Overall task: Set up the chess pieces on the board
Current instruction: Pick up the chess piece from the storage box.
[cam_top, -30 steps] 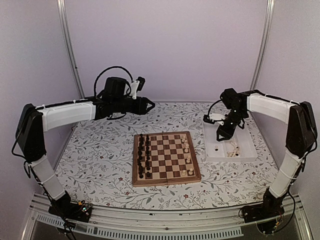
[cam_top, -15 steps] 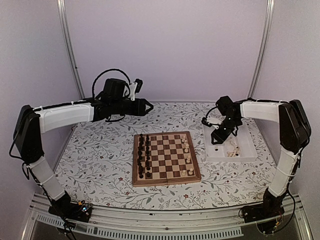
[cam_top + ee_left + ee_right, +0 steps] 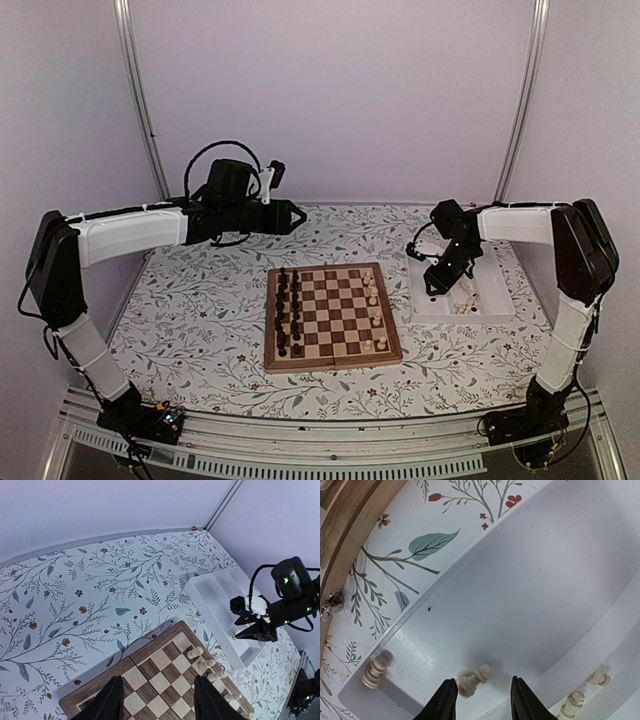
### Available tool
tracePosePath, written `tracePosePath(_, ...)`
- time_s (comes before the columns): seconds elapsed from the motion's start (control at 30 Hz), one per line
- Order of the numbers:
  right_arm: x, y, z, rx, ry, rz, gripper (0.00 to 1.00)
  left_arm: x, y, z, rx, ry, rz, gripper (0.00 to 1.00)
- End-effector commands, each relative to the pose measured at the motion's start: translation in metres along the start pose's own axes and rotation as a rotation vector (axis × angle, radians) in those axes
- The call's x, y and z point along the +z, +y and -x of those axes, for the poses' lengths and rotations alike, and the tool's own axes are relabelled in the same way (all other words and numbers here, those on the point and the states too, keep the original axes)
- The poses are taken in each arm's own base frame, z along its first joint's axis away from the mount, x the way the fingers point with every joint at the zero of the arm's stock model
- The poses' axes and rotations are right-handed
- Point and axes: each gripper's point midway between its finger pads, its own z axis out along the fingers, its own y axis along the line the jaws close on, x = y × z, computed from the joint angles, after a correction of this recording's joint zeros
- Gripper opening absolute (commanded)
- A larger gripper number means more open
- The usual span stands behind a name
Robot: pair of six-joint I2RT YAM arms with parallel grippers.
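Note:
The chessboard point(image 3: 333, 348) lies mid-table with dark pieces along its left side and several cream pieces point(image 3: 373, 299) down its right column. In the right wrist view my right gripper point(image 3: 480, 700) is open over the white tray point(image 3: 530, 580), its fingers point(image 3: 445, 700) either side of a cream pawn point(image 3: 474, 680) lying on its side. More cream pieces point(image 3: 374, 670) lie in the tray. In the top view this gripper point(image 3: 436, 284) is low in the tray. My left gripper point(image 3: 157, 700) is open and empty, high above the board's far corner point(image 3: 175, 650).
The white ridged tray point(image 3: 495, 305) stands right of the board on the floral tablecloth. The board's brown rim and a metal clasp point(image 3: 330, 605) show at the left of the right wrist view. Walls close the back and sides.
My right gripper has moved down and a little left into the tray, closing in on the lying pawn. The left arm has barely moved.

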Motion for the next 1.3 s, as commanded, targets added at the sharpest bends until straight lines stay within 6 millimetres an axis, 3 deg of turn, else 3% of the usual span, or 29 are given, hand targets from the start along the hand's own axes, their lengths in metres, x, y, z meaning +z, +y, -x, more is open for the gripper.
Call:
tracePosePath(0.0,0.012,0.004,-0.01,0.013,0.04,0.012,0.39,-0.005,-0.007,0.0,0.002,-0.004,-0.005,0.5)
tracePosePath(0.47,0.022,0.005,-0.024,0.017,0.098,0.012,0.36,-0.005,-0.008,-0.001,0.002,-0.003,-0.007,0.5)
tracePosePath(0.93,0.018,0.005,-0.025,0.011,0.094,0.005,0.12,-0.004,-0.008,-0.003,0.004,0.004,-0.014,0.51)
tracePosePath(1.07,-0.008,0.004,-0.003,-0.03,-0.011,0.004,0.05,-0.002,-0.025,0.0,0.017,-0.013,-0.109,0.5)
tracePosePath(1.27,-0.08,0.041,0.045,-0.173,-0.341,0.163,0.03,0.006,-0.072,0.004,0.01,-0.023,-0.312,0.5)
